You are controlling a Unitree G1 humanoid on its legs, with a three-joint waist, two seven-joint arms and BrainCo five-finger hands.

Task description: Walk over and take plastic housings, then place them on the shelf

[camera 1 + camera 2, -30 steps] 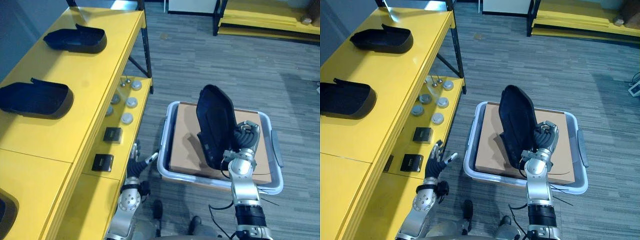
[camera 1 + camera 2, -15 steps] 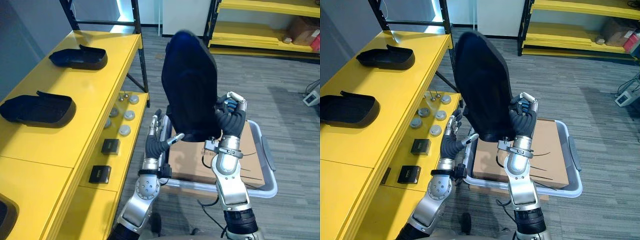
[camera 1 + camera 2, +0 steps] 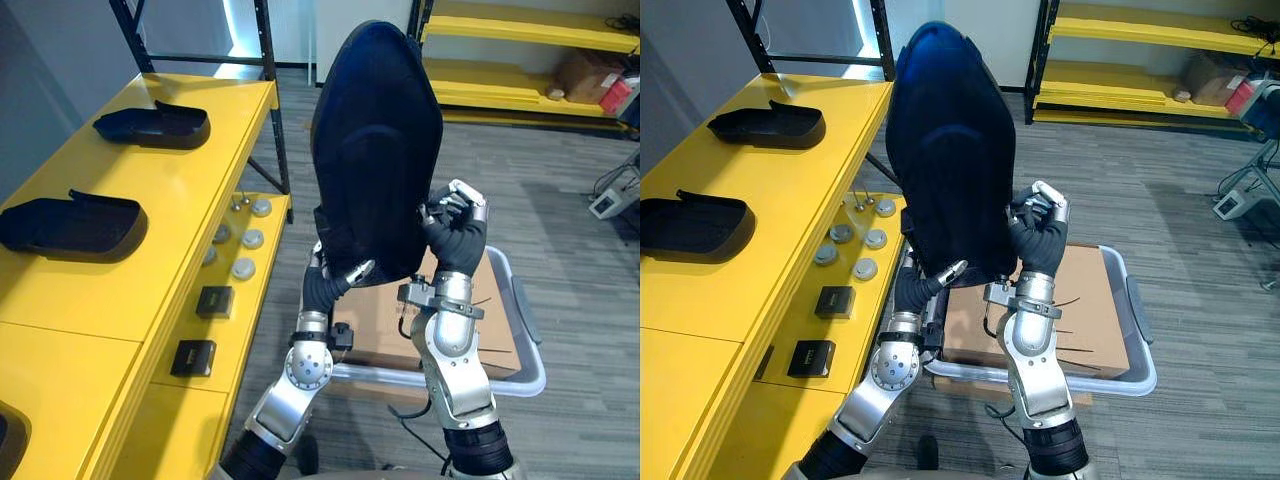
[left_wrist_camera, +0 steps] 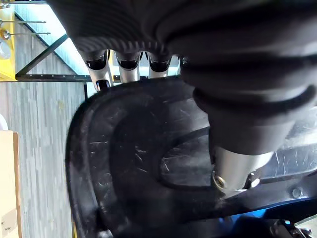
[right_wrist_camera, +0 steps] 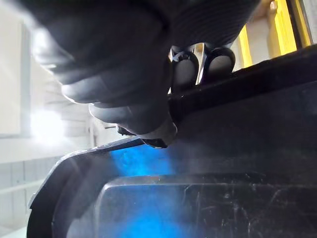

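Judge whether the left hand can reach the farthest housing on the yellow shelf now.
Probably not: left hand and right hand both grip the raised housing, leaving none free for the farthest housing.

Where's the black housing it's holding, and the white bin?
held plastic housing (image 3: 375, 150): left eye view, middle of its curved back.
white bin (image 3: 1120, 383): right eye view, near rim.

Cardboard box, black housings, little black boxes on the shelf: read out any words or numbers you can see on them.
No text can be read.
On the cardboard box: thin dark marks, too small to read.
On the two small black boxes: pale marks, blurred.
On the held housing and the two shelf housings: no print visible.
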